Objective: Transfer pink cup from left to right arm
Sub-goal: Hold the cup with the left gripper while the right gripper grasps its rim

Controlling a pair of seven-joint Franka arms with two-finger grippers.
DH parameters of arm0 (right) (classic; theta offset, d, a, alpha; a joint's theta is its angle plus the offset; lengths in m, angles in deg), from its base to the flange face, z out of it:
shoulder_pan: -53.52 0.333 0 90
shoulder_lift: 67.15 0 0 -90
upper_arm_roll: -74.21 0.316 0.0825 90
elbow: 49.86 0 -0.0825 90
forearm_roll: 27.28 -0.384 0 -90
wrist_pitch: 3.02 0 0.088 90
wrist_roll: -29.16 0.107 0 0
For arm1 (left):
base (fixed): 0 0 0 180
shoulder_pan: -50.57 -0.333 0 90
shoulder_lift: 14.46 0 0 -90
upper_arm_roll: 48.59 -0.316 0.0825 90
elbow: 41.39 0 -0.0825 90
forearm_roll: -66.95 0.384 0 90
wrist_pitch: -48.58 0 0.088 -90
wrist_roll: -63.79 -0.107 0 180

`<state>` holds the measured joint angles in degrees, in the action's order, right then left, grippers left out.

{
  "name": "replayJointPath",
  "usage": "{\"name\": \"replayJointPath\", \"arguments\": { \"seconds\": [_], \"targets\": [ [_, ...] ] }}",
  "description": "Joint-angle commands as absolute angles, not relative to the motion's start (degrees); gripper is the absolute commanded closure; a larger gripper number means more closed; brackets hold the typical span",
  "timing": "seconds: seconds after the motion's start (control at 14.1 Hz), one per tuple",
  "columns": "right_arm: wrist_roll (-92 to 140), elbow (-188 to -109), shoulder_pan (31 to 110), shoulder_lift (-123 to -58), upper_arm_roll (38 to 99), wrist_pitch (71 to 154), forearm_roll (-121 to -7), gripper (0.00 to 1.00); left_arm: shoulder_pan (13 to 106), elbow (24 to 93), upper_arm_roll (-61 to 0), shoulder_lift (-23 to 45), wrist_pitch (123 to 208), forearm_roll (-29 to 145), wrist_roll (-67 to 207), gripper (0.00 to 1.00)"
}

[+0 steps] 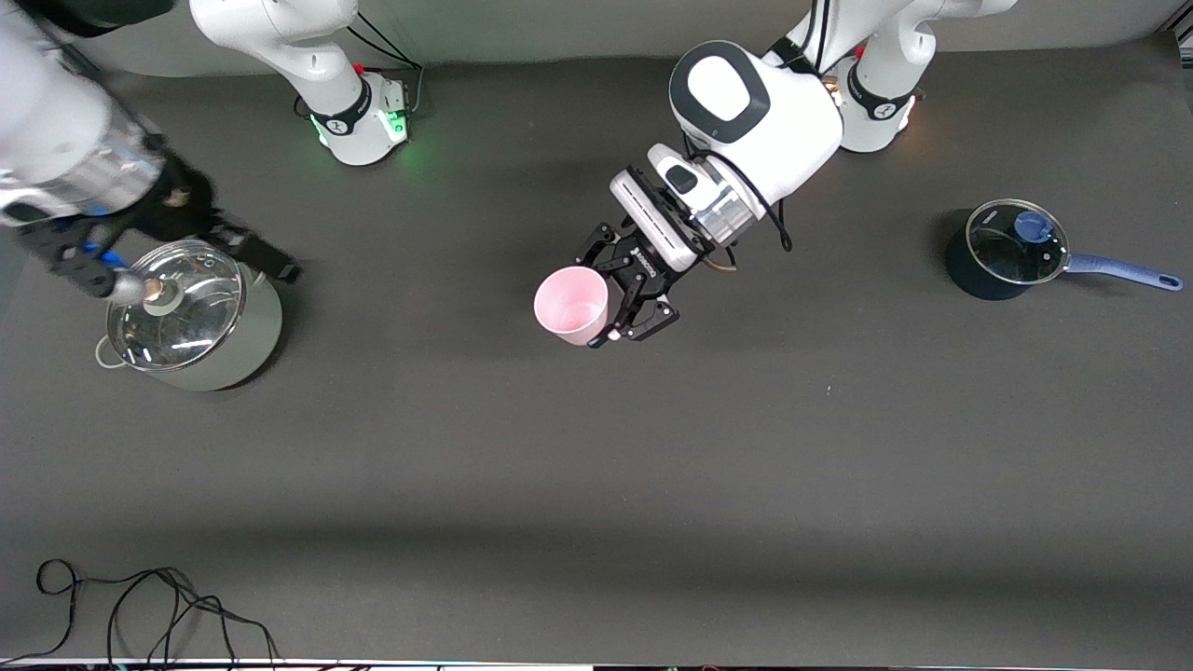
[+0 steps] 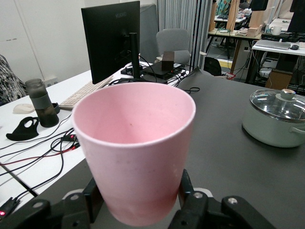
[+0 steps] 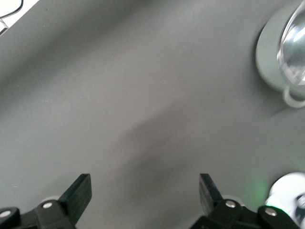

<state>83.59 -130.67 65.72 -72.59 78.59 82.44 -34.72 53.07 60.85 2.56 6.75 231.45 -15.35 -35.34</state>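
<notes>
The left gripper (image 1: 623,303) hangs in the air over the middle of the counter (image 1: 596,447); its fingers (image 2: 187,183) are clamped on the cup (image 1: 571,305), one on each side of the lower wall; the cup's base sits between them and its open mouth points up. In the left wrist view the cup (image 2: 136,152) fills the space between the fingers and looks empty inside.

The right gripper (image 1: 177,247) is in the air at the right arm's end, over the rim of the pot (image 1: 196,317); in the right wrist view its fingers (image 3: 78,193) stand wide apart with nothing between them, only bare counter (image 3: 143,95) showing through the gap; the pot (image 3: 281,52) shows at the edge of that view, off to one side of the fingers. The pot is pale green with a glass lid (image 1: 177,303) and a knob on top; it is well apart from the cup.

A dark saucepan (image 1: 1011,250) with a glass lid and a blue handle stands at the left arm's end of the counter, well away from both sets of fingers. A loose black cable (image 1: 140,606) lies at the counter's near edge.
</notes>
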Motion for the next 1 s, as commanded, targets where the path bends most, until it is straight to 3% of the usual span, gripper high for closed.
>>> {"name": "replayJointPath", "arguments": {
  "seconds": [0.0,0.28,0.57,0.92],
  "targets": [
    [97.49,-122.66,68.72,-78.91,78.16,82.05,-38.95,0.0,53.91,60.56,2.39,6.63,232.27,-16.37,-34.91,0.7],
    [108.41,-114.13,75.56,-85.51,78.07,83.37,-38.97,0.0,54.0,60.12,2.39,6.81,232.53,-16.37,-34.82,0.7],
    [115.45,-113.67,80.93,-87.63,78.07,91.8,-38.18,0.0,55.23,59.07,2.3,7.69,234.82,-17.6,-34.82,0.7],
    [115.73,-113.59,84.63,-88.86,78.07,96.38,-35.1,0.0,55.23,58.89,2.3,8.04,234.91,-17.69,-34.82,0.7]
  ]
}}
